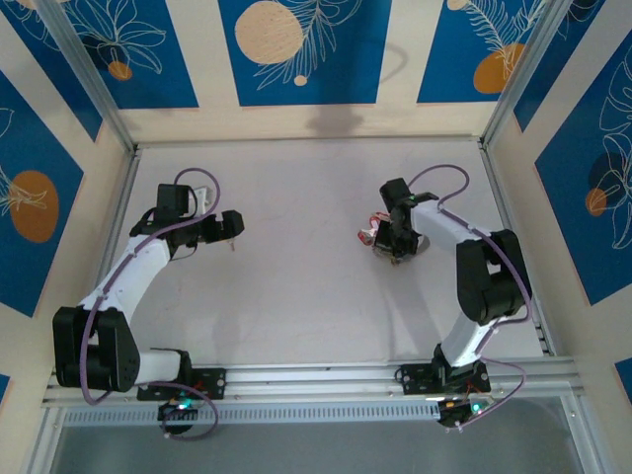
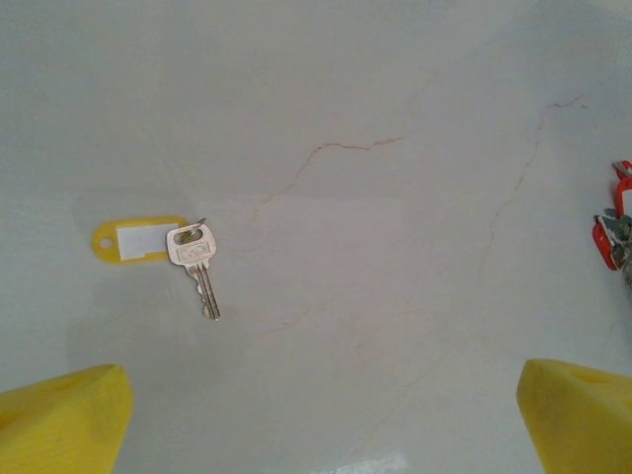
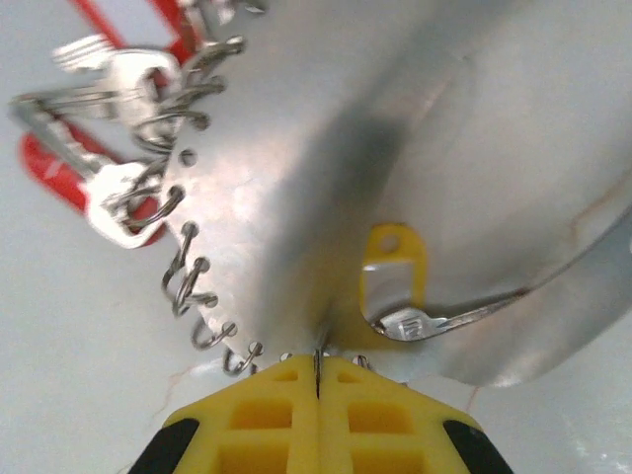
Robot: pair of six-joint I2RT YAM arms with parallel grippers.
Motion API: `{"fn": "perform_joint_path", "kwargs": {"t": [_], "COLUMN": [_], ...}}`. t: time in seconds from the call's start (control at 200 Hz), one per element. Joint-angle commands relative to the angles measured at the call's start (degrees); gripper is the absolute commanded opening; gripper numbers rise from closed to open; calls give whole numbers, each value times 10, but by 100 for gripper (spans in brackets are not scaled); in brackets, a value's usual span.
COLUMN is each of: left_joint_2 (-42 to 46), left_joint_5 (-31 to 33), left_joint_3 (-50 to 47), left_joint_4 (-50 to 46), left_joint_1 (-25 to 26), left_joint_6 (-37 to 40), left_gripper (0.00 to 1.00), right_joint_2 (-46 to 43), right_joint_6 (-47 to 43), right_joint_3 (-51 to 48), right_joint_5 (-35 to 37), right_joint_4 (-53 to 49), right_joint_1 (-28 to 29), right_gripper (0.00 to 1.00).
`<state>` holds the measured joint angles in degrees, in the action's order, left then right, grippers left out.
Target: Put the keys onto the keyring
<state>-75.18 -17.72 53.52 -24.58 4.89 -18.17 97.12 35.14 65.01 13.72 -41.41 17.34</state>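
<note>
A: Checking right gripper [image 3: 318,373]. Fingers?
B: Pressed together, pinching the rim of the keyring [image 3: 395,128]. It's silvery, with wire loops [image 3: 193,286] along its edge running up-left from the fingertips.
A: Keys?
B: Red-tagged keys [image 3: 109,188] hang on loops far up-left of the pinch. 1 yellow-tagged key [image 3: 400,296] sits just above the fingertips, slightly right. Can't tell if it's hooked on.
A: Left gripper [image 2: 318,380]?
B: 2 yellow fingers [image 2: 59,415] spread wide, holding nothing. Loose key [image 2: 197,262] with yellow fob [image 2: 133,240] lies flat on the table [image 2: 395,99], ahead of the left finger, apart from it.
</note>
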Motion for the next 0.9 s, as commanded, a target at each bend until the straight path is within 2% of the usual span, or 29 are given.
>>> {"fn": "perform_joint_path", "kwargs": {"t": [0.0,0.145,0.26,0.45,0.535,0.765,0.895], "left_joint_2": [11,29,44,82,80,-59,-150], "left_joint_5": [-23,-66,-94,-174,-182,-229,-227], "left_joint_3": [3,-16,-36,-97,-110,-66,-20], "left_joint_4": [13,61,118,274,325,389,426], "left_joint_1": [1,4,29,115,170,284,311], "left_joint_6": [-3,0,17,167,254,471,519], "left_gripper": [98,95,93,95,97,94,92], "right_joint_2": [-35,-68,-96,-138,-151,-177,-197], "right_joint_6": [-49,-83,-104,-127,-133,-155,-154], "right_joint_3": [-14,-24,-23,-34,-49,-82,-92], "right_joint_5": [-78,-112,-122,-137,-144,-206,-232], "right_joint_4": [16,22,9,-3,-1,16,17], "right_joint_1": [7,14,16,15,13,9,10], "right_gripper": [0,0,0,0,0,0,0]}}
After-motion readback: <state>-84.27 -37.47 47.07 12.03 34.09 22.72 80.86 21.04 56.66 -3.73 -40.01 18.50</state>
